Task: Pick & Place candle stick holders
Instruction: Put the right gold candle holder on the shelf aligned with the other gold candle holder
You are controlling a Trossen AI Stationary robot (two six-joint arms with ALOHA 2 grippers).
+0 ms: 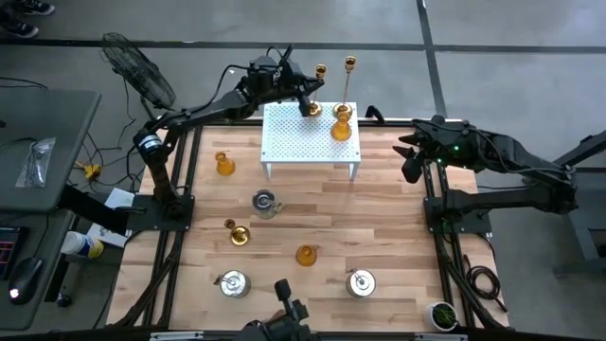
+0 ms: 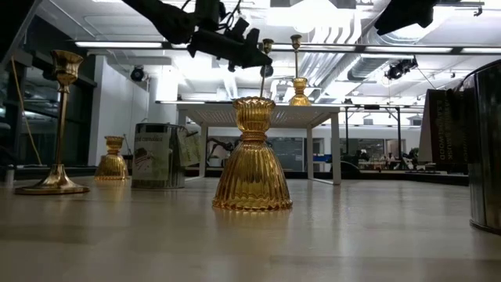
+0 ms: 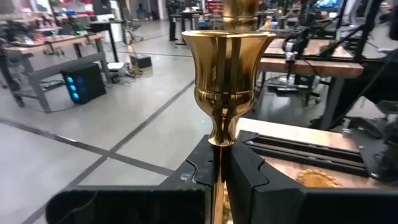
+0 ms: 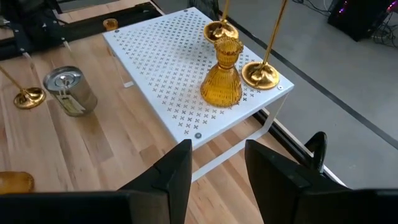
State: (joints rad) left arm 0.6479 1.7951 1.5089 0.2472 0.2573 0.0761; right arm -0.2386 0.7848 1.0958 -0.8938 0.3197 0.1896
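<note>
A white perforated rack stands at the far middle of the table. On it are an amber cup and a tall gold candlestick, each on its round base. My left gripper hovers over the rack's far part, shut on a second gold candlestick. My right gripper hangs open with nothing in it over the table's right edge. Lower on the table stand an amber cup, a silvery pot, a short gold candlestick and another amber cup. My left gripper pinches the candlestick's thin stem between its two fingers, just below the cup. The fingers come level from the table's left and lie across the stem. The candlestick stands upright, its round base at the rack's top; whether it rests there I cannot tell.
Two more silvery pots stand near the front edge. A small green plant sits at the front right corner. Bare wood lies between the rack and the right arm. A fan stands beyond the far left corner.
</note>
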